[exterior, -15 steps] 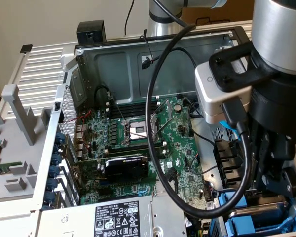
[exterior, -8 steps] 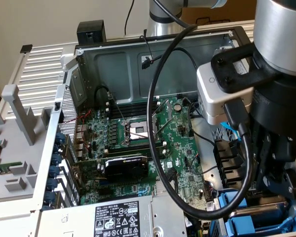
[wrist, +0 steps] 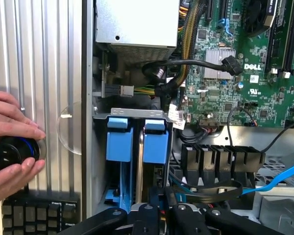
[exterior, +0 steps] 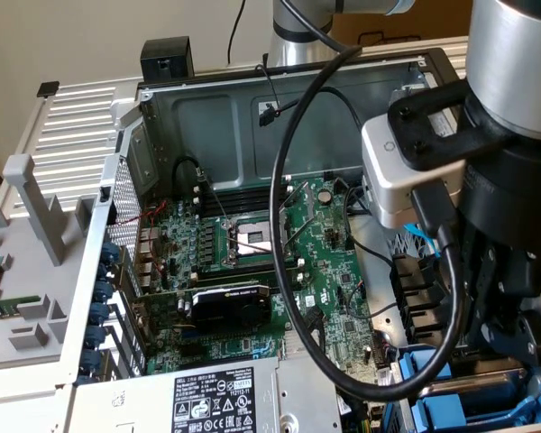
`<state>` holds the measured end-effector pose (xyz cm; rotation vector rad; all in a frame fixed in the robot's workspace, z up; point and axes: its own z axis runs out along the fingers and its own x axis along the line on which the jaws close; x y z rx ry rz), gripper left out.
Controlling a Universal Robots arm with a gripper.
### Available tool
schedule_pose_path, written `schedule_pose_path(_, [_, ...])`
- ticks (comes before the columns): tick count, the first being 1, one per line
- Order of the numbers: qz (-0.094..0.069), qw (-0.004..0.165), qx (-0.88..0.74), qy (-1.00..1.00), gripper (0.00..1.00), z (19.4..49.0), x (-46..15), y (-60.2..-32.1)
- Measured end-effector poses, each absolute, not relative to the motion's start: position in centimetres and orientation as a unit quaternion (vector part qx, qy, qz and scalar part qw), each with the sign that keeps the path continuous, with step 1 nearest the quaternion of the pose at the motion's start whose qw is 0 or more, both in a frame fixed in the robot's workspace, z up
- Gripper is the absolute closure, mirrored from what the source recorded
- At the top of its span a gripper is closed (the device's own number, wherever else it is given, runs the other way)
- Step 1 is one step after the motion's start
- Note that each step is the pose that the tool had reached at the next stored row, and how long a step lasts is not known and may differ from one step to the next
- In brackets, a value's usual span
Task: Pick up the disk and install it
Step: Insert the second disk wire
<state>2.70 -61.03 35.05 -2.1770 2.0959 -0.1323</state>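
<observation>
The gripper [wrist: 159, 213] hangs low over the drive cage at the corner of the open computer case [exterior: 162, 117]; in the wrist view its black linkages run off the frame edge, so the fingertips themselves are cut off, and in the exterior view the arm's own body and a thick black cable [exterior: 293, 271] hide them; the jaws stand narrow, apparently pinched on the thin upper edge of the disk [wrist: 154, 147], though the contact itself is hard to make out. The disk stands on edge in its blue carrier directly beneath the gripper, in the bay of the grey metal cage [wrist: 130, 113]; its lower part is lost in shadow; a second blue carrier [wrist: 119, 142] sits just beside it in the neighbouring slot, with only a slim gap between the two. Close on one side of the gripper rises the case wall, beyond it a ribbed grey panel [wrist: 39, 58]; on the other side a row of black plastic drive slots [wrist: 220, 156] and a blue ribbon cable [wrist: 279, 178] crowd in. Farther off lie the green motherboard [wrist: 245, 54], bundled black and yellow wires [wrist: 186, 39] and the grey power supply box [wrist: 137, 22]; a person's hand [wrist: 10, 147] grips a black knob [wrist: 10, 152] on the ribbed panel, well apart from the gripper, above a dark keyboard [wrist: 39, 215].
</observation>
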Motion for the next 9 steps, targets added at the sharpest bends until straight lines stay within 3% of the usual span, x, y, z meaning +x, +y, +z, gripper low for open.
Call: schedule_pose_path(9, [-0.036, 0.051, -0.718, 0.693, 0.83, 34.67, 2.85, -61.02])
